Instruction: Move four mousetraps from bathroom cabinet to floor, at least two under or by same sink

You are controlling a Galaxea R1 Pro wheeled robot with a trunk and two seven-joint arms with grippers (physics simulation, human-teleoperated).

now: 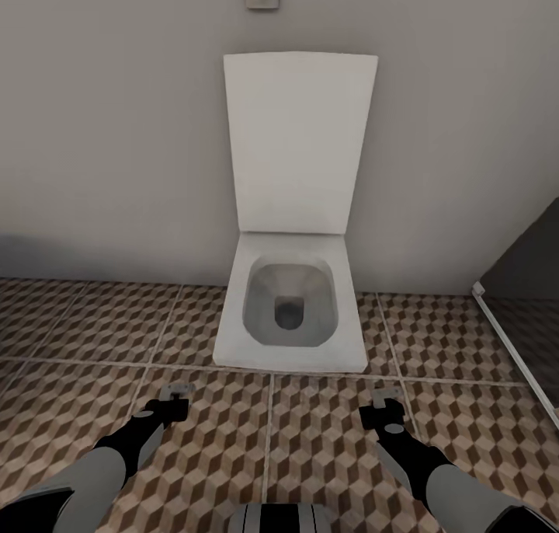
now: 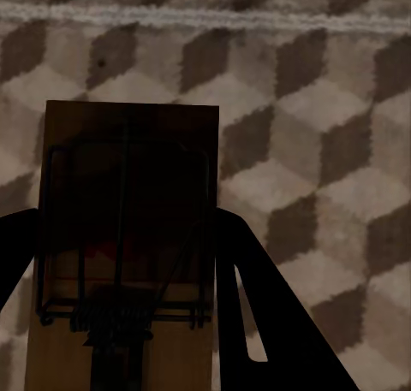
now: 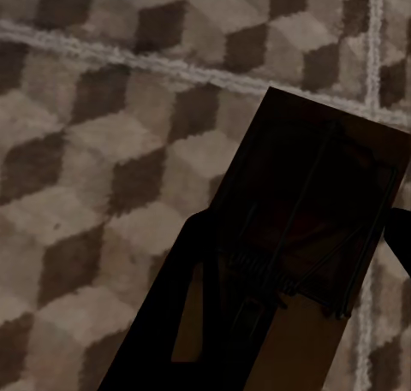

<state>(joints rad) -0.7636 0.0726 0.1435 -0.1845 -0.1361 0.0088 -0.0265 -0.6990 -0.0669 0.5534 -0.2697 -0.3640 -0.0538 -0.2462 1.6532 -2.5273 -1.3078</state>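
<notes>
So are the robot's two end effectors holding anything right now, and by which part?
Yes. The left end effector holds a mousetrap by its spring end; the right end effector holds another mousetrap, also near its spring end.

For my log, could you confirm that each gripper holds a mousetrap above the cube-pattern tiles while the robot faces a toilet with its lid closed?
Not quite: the toilet has its lid up against the wall, as the head view shows. The rest holds: the left gripper and right gripper each hold a mousetrap above the tiles.
</notes>
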